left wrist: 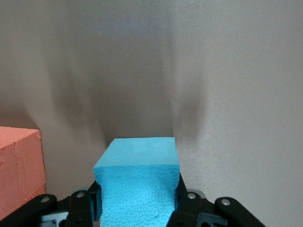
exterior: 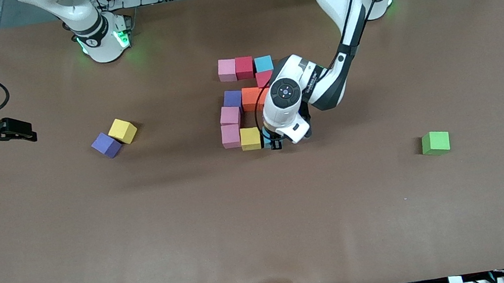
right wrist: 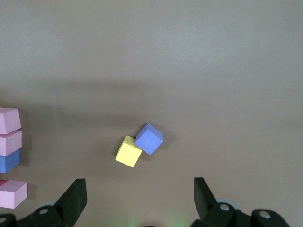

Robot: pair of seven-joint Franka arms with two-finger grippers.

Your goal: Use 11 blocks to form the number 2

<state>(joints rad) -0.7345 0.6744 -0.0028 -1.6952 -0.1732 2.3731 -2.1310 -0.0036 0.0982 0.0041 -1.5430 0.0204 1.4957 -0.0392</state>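
My left gripper is shut on a light blue block, low at the table beside the yellow block that ends the nearest row of the number 2. My wrist hides most of that block in the front view. An orange block shows close by. The figure has several blocks: pink, red and light blue in its farthest row. My right gripper waits open and empty, high over the right arm's end of the table.
A loose purple cube and a yellow cube touch each other toward the right arm's end. A green cube lies alone toward the left arm's end, nearer the front camera.
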